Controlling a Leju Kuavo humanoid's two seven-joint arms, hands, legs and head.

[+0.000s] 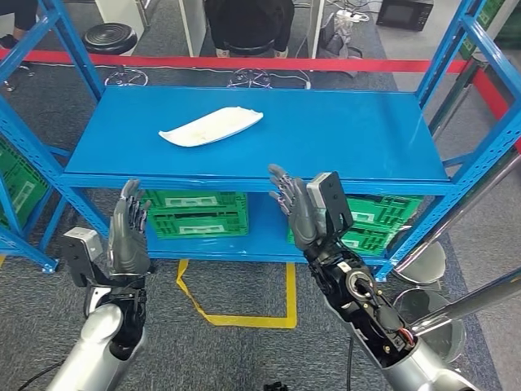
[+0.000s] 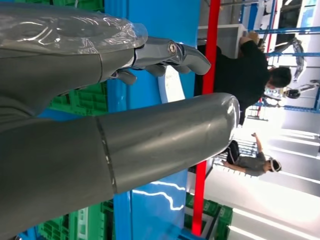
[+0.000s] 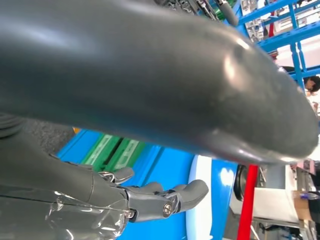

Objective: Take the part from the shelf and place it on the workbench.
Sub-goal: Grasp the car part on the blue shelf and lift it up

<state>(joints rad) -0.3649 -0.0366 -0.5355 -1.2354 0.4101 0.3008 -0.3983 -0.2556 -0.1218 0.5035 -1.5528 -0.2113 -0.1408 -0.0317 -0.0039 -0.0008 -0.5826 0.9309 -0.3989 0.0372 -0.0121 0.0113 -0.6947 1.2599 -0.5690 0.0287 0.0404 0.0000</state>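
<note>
The right hand (image 1: 295,213) is raised nearest the head camera, fingers spread and straight, holding nothing, just short of the front edge of the blue shelf (image 1: 344,134). The left hand (image 1: 128,232) is up as well, fingers apart and empty, a little lower and further back from that edge. The white part (image 1: 212,126) lies flat on the shelf's top board, beyond both hands and between them, touching neither; from the right wrist its pale curved edge (image 3: 202,200) shows just past the fingertips (image 3: 188,191).

Under the top board, green crates (image 1: 196,213) sit on the lower shelf, one stack beyond the left hand and another (image 1: 384,213) behind the right; what they hold cannot be told.

The floor is grey carpet with yellow tape (image 1: 246,305) marked on it between the two arms. Beyond the shelf runs a red barrier (image 1: 246,62), with a person in black (image 1: 249,24) seated behind it.
</note>
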